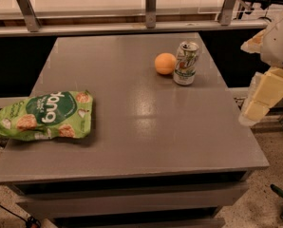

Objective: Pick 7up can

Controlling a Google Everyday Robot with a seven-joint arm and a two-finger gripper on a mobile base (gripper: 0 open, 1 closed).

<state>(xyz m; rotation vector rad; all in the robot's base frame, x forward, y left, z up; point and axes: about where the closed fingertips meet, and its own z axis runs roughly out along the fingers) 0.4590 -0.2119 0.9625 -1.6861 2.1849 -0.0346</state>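
Note:
The 7up can (185,63) stands upright on the grey table (146,127), toward its far right part. It has white and green sides and a silver top. An orange ball (165,63) sits just left of the can, almost touching it. My gripper (262,96) hangs at the right edge of the view, beyond the table's right side. It is to the right of the can, nearer the front, and well apart from it. It holds nothing that I can see.
A green snack bag (45,116) lies at the table's left edge and hangs slightly over it. A railing with metal posts (151,6) runs behind the table. Speckled floor (269,175) shows at the lower right.

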